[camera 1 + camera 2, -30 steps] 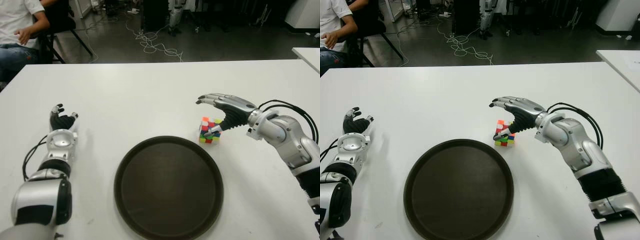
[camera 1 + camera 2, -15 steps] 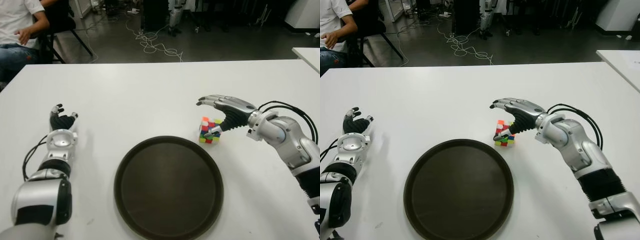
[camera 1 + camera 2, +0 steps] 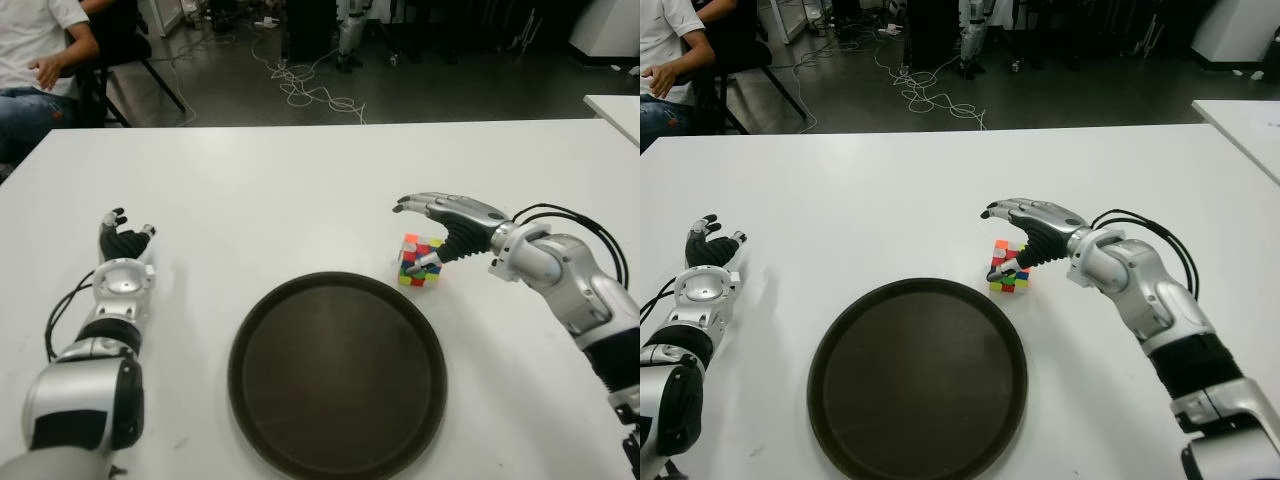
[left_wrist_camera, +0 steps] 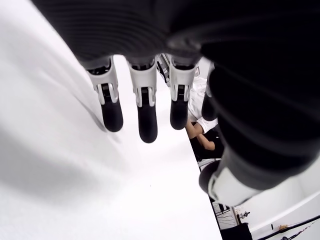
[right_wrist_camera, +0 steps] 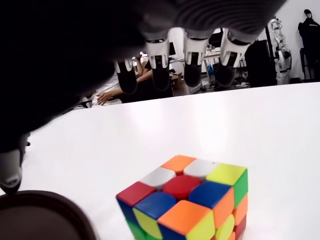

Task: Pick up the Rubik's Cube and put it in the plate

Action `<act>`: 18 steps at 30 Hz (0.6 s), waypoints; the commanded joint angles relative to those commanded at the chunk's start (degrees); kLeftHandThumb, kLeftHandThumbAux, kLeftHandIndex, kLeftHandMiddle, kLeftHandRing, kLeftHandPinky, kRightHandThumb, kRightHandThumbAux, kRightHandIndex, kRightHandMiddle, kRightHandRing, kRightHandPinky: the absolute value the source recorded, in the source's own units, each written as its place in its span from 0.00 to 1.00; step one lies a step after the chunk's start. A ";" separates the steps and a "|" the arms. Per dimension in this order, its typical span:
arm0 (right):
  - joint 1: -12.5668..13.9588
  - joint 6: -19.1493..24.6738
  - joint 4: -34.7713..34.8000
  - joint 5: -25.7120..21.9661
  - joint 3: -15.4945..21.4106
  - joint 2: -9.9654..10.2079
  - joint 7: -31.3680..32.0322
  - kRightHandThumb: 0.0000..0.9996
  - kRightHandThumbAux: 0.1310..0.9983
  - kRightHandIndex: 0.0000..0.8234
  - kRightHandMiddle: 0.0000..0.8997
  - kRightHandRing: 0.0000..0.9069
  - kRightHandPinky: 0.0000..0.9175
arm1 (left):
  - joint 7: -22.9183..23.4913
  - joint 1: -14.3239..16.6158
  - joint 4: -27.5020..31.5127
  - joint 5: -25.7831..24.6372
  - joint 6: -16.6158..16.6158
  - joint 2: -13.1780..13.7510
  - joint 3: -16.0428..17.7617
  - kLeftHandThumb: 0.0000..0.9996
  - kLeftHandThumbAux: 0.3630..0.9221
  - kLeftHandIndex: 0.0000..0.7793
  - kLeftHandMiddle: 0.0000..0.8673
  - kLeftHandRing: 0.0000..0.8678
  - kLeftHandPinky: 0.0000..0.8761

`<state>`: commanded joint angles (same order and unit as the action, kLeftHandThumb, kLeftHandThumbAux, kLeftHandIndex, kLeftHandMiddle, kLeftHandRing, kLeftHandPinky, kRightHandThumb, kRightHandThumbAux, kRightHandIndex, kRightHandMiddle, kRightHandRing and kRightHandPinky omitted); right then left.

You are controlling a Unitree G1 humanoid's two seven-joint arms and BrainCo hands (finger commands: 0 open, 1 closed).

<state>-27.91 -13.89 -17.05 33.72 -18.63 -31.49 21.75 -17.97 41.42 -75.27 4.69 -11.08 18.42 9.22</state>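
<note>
1. Right hand (image 3: 440, 225) reaches in from the table's right side, forearm angled toward the centre, palm down, fingers (image 3: 425, 205) stretched out flat above the cube (image 3: 421, 260).
2. Thumb sits low against the cube's near-right side; whether it touches cannot be told. In the right wrist view the fingers (image 5: 192, 67) hang straight and spread above the cube (image 5: 187, 200), not wrapped round it, so the hand is released and grasps nothing.
3. Cube stands on the table (image 3: 300, 190), just off the plate's (image 3: 338, 375) far-right rim, apart from it. Colours scrambled: orange, white, yellow, red, blue on top.
4. Plate is dark, round, with nothing on it, near the table's front edge, about centre.
5. Left hand (image 3: 124, 245) shows near the table's left edge, well apart from the plate. In the left wrist view its fingers (image 4: 142, 112) extend relaxed over the white surface, holding nothing.
6. Black cable loops off the right wrist (image 3: 575, 225).
7. Table is plain white, wide; a second white tabletop corner (image 3: 615, 110) shows at far right.
8. Room behind: dark floor with a tangle of cables (image 3: 305, 85), chair legs, equipment stands.
9. Person (image 3: 35, 60) seated beyond the far-left corner, white shirt, jeans, only partly in view.
</note>
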 joint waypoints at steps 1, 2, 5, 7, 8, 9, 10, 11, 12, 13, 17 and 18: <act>-0.08 0.22 -0.11 0.07 -0.05 0.08 0.10 0.00 0.38 0.00 0.00 0.00 0.00 | 0.08 0.00 0.01 -0.06 0.01 -0.01 0.05 0.13 0.71 0.14 0.16 0.18 0.19; -0.15 0.37 -0.20 0.13 -0.09 0.14 0.15 0.00 0.38 0.00 0.00 0.00 0.00 | 0.13 0.00 0.01 -0.10 0.02 -0.02 0.08 0.13 0.71 0.14 0.16 0.18 0.18; -0.24 1.09 -0.43 0.35 -0.16 0.47 -0.02 0.00 0.38 0.00 0.00 0.00 0.00 | 0.21 -0.01 0.04 -0.27 -0.05 -0.10 0.29 0.12 0.71 0.13 0.16 0.17 0.17; -0.24 1.39 -0.53 0.35 -0.13 0.67 -0.19 0.00 0.39 0.00 0.00 0.00 0.00 | 0.19 0.00 0.04 -0.25 -0.03 -0.09 0.31 0.12 0.72 0.14 0.16 0.17 0.18; -0.35 1.54 -0.83 0.37 -0.17 0.84 -0.34 0.00 0.39 0.00 0.00 0.00 0.00 | -0.07 0.00 0.01 -0.02 0.06 -0.06 0.14 0.12 0.72 0.14 0.16 0.18 0.18; -0.44 1.64 -1.05 0.39 -0.20 0.97 -0.44 0.00 0.39 0.00 0.00 0.00 0.00 | -0.26 0.00 0.00 0.15 0.13 -0.04 0.02 0.12 0.71 0.14 0.16 0.18 0.18; -0.54 1.75 -1.27 0.41 -0.24 1.09 -0.52 0.00 0.40 0.00 0.00 0.00 0.00 | -0.49 0.01 -0.02 0.37 0.22 0.00 -0.14 0.12 0.71 0.15 0.17 0.18 0.19; -0.61 1.82 -1.40 0.42 -0.26 1.16 -0.57 0.00 0.40 0.00 0.00 0.00 0.00 | -0.63 0.02 -0.03 0.51 0.28 0.02 -0.25 0.12 0.71 0.15 0.17 0.19 0.19; -0.65 1.91 -1.49 0.43 -0.27 1.22 -0.63 0.00 0.41 0.00 0.00 0.00 0.00 | -0.74 0.02 -0.04 0.62 0.30 0.02 -0.34 0.11 0.70 0.15 0.17 0.19 0.19; -0.67 1.96 -1.54 0.44 -0.28 1.25 -0.68 0.00 0.41 0.00 0.00 0.00 0.00 | -0.82 0.01 -0.05 0.67 0.31 0.02 -0.41 0.11 0.70 0.16 0.18 0.19 0.18; -0.74 2.61 -1.65 0.45 -0.38 1.46 -0.72 0.00 0.40 0.00 0.00 0.00 0.00 | -0.85 -0.02 -0.04 0.59 0.14 -0.01 -0.43 0.11 0.70 0.17 0.18 0.18 0.17; -0.73 2.72 -1.61 0.43 -0.39 1.46 -0.70 0.00 0.40 0.00 0.00 0.00 0.00 | -0.84 -0.03 -0.04 0.57 0.11 -0.01 -0.43 0.11 0.70 0.17 0.18 0.18 0.17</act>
<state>-28.64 -11.17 -18.66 34.15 -19.02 -30.03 21.05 -18.81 41.39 -75.31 5.26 -10.97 18.41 8.80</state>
